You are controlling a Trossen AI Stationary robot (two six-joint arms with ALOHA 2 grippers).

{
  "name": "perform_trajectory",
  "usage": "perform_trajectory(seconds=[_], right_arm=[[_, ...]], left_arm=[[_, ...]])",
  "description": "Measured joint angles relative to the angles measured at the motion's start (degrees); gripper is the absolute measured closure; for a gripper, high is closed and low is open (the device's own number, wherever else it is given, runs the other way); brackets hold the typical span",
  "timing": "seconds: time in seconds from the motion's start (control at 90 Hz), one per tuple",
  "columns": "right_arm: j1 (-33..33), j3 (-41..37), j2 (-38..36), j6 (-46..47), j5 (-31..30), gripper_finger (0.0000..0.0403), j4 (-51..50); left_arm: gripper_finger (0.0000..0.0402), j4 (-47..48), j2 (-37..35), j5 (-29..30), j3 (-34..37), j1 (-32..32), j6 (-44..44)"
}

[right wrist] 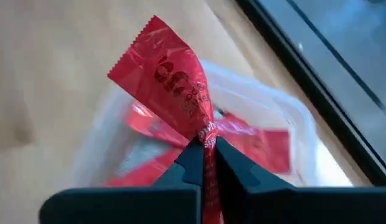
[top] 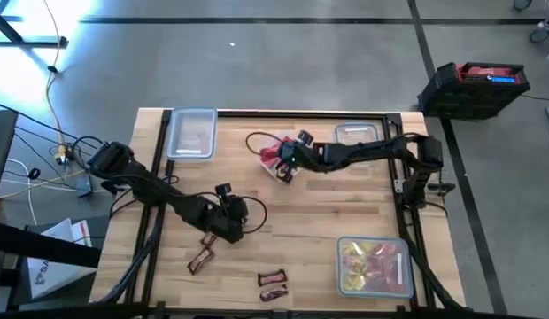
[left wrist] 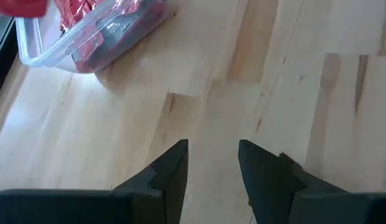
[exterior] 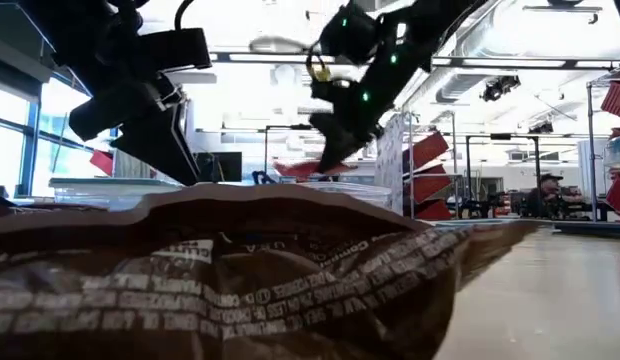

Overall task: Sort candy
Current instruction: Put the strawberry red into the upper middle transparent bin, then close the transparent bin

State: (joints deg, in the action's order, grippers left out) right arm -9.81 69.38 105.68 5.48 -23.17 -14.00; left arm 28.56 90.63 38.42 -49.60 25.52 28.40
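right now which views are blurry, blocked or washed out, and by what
Low view: a dark brown crinkled candy wrapper sits right against the lens, out of focus, blocking the tabletop; bright windows behind turn the arms into silhouettes. Right wrist view: the flat red foil candy packet pinched in the right end effector is sharp, the clear plastic container behind is soft. High view: glare at the upper left floor.

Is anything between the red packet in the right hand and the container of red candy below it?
Nothing visible. The right hand holds the red packet just above the open container, with no lid on it.
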Motion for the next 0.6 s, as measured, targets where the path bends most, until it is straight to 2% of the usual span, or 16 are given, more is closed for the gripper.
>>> perform_trajectory(seconds=[0.244,0.6], right_arm=[[-2.8,0.0,3.1,1.6,6.3,0.0391,-3.1],[-3.2,1.8,1.8,5.8,6.8,0.0281,-6.6]], left_arm=[[0.0275,0.4,0.0,1.3,0.0,0.0,-0.1],[0.0275,0.3,0.0,1.2,0.0,0.0,0.0]])
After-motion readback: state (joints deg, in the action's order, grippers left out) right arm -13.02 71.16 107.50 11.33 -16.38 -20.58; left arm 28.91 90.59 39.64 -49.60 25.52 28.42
